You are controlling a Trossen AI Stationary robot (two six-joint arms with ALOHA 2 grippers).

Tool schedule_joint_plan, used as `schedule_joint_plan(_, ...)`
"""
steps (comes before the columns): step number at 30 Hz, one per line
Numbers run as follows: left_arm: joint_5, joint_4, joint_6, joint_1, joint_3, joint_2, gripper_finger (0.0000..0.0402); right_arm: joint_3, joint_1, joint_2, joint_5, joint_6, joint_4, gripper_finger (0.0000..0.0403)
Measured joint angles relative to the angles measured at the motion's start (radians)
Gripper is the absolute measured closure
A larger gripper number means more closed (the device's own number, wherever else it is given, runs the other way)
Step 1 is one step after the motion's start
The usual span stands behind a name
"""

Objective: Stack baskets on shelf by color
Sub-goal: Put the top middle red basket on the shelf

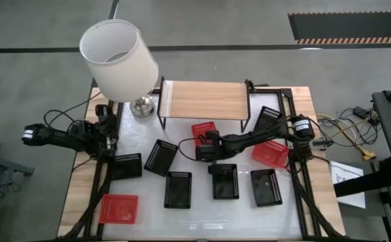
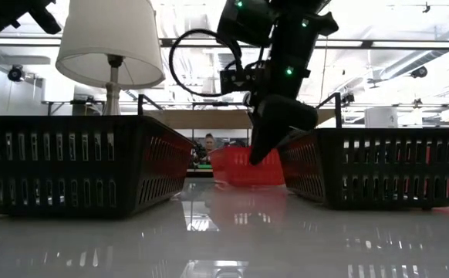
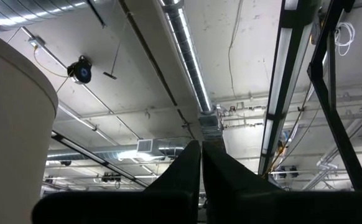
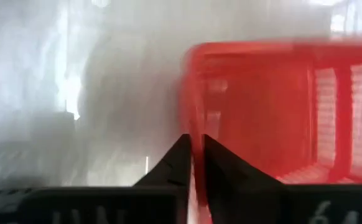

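Observation:
My right gripper (image 4: 194, 152) is shut on a red basket (image 1: 203, 130) just in front of the shelf (image 1: 202, 99), a light wooden plank on black legs. Two more red baskets lie at the right (image 1: 271, 153) and the near left (image 1: 118, 208). Several black baskets rest flat on the table, among them three in a near row (image 1: 178, 189), (image 1: 225, 181), (image 1: 263, 186). Another black basket (image 1: 269, 115) lies by the shelf's right end. My left gripper (image 3: 201, 158) is shut, at the table's left edge, pointing up at the ceiling. My right gripper pinches a side wall (image 4: 193, 93) of the red basket at its rim, one finger inside the basket and one outside. The fingers (image 2: 259, 147) come from above, slanting down. The basket (image 2: 244, 166) is not lifted clear of the table.
A lamp with a white shade (image 1: 118, 50) stands on the table's far left, beside the shelf's left end. Two black baskets (image 2: 70, 162), (image 2: 379, 166) stand close on either side of the low camera. Cables lie beyond the table's right edge (image 1: 350, 128).

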Motion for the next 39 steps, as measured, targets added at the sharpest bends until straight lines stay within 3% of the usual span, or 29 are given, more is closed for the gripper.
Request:
schedule_joint_plan(11, 0.0, -0.001, 0.0, 0.0, 0.0, 0.005, 0.0402, 0.157, 0.04, -0.001, -0.039, 0.022, -0.115, 0.0394)
schedule_joint_plan(19, 0.0, -0.001, 0.0, 0.0, 0.0, 0.005, 0.0402, 0.363, 0.083, -0.001, -0.04, 0.096, -0.331, 0.0394)
schedule_joint_plan(26, 0.0, -0.004, 0.033, 0.0, 0.0, 0.005, 0.0402, 0.54, 0.093, -0.002, -0.028, 0.109, -0.408, 0.0394)
schedule_joint_plan(31, 0.0, -0.009, 0.043, 0.0, -0.002, 0.005, 0.0402, 0.643, 0.055, -0.002, 0.064, 0.067, -0.415, 0.0394)
schedule_joint_plan(39, 0.0, -0.008, 0.044, 0.0, -0.006, 0.005, 0.0402, 0.675, -0.096, -0.002, 0.075, -0.025, -0.39, 0.0394)
